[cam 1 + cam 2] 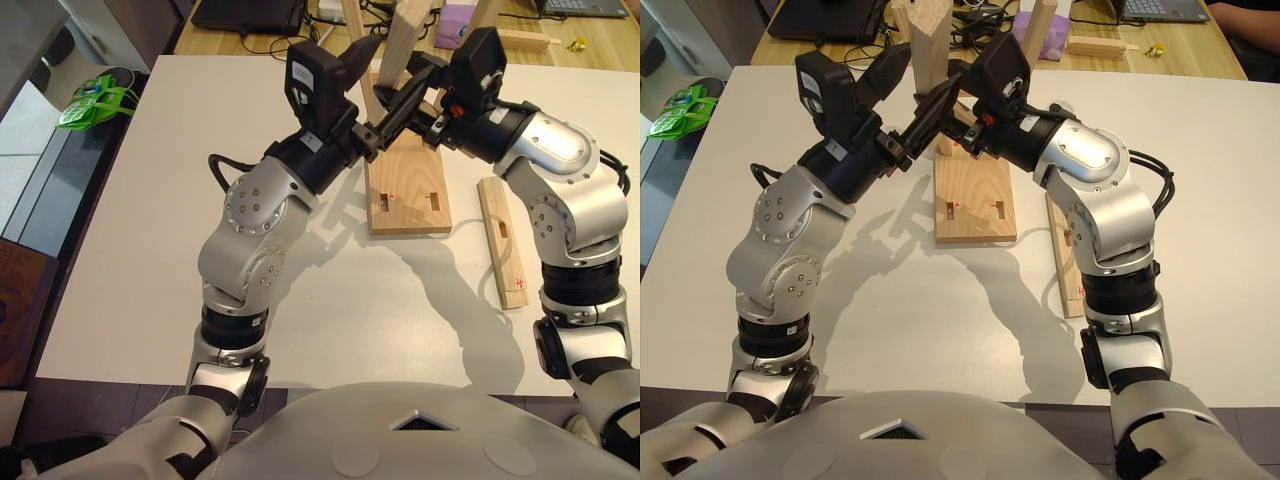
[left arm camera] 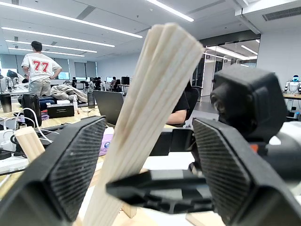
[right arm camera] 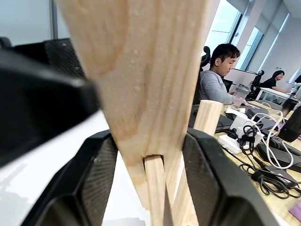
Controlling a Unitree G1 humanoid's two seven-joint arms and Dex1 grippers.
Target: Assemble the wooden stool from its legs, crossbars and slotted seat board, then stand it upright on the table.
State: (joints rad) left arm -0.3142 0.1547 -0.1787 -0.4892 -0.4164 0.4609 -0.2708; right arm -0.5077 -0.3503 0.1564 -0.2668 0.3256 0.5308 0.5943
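A leg (image 1: 400,45) is held tilted over the far end of the seat board (image 1: 405,200), clamped by the right gripper (image 3: 148,160) and straddled by the partly open left gripper (image 2: 148,146) (a clear gap shows on one side). Pressed at this tilt, it could be jammed askew, or the board shoved aside.

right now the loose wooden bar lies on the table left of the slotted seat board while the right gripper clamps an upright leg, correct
Wrong side: the loose wooden bar lies on the table right of the slotted seat board, as the left eye view shows. The right gripper does clamp an upright leg.
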